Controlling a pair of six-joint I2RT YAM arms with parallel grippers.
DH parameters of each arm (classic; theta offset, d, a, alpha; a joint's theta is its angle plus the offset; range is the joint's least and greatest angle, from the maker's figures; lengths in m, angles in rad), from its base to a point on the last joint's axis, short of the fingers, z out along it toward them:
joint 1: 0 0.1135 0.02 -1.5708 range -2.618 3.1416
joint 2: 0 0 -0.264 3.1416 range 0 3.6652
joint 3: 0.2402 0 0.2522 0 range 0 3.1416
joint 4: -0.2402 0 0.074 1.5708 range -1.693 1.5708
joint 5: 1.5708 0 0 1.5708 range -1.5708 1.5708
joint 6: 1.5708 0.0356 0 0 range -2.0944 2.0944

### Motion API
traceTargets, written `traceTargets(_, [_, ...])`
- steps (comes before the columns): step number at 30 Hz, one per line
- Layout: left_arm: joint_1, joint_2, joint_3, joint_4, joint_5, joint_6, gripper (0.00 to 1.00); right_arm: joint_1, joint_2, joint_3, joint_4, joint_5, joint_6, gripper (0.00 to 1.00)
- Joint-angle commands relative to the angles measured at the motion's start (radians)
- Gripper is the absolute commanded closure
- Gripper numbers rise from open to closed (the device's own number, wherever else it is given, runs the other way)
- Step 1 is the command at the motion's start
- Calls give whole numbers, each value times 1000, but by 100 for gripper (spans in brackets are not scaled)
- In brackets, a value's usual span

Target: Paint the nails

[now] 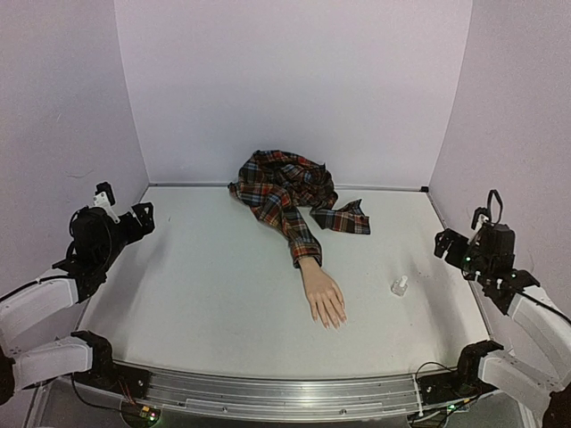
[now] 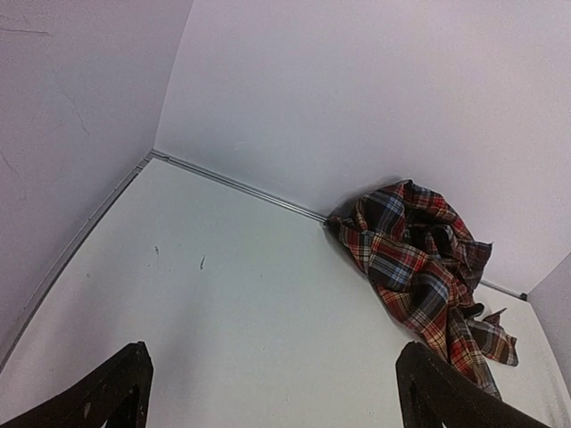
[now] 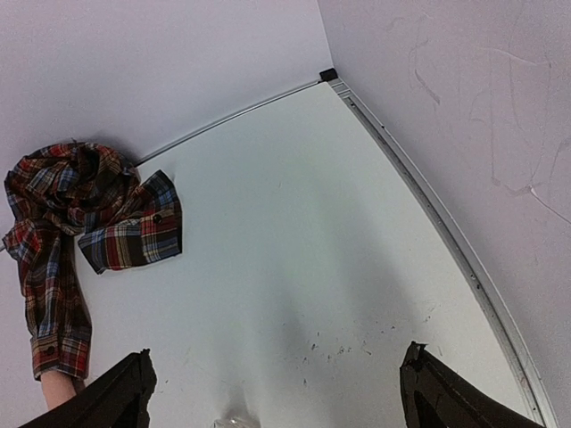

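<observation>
Nails (image 1: 332,321) tip the fingers of a pale mannequin hand (image 1: 322,298) that lies flat near the middle of a white table (image 1: 205,294), fingers pointing toward the arms. The nails are too small to make out. The hand comes out of a crumpled plaid shirt (image 1: 284,189) near the back wall. A small clear bottle (image 1: 399,286) stands to its right, apart from it. The left gripper (image 2: 272,388) and right gripper (image 3: 272,392) hover at opposite table edges, jaws spread wide, holding nothing.

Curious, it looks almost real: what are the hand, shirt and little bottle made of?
Hand: probably matte plastic or rubber, evenly peach. Shirt: woven plaid cloth, crumpled in soft folds. Bottle: see-through, glass or clear plastic; too small to tell.
</observation>
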Motion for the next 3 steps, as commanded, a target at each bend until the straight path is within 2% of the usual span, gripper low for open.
traceTargets(1, [4, 12, 6, 64, 31, -15, 2, -3, 6, 4, 37, 1, -13, 2])
traceTargets(3, [3, 15, 8, 62, 33, -15, 2, -2, 5, -4, 41, 22, -10, 2])
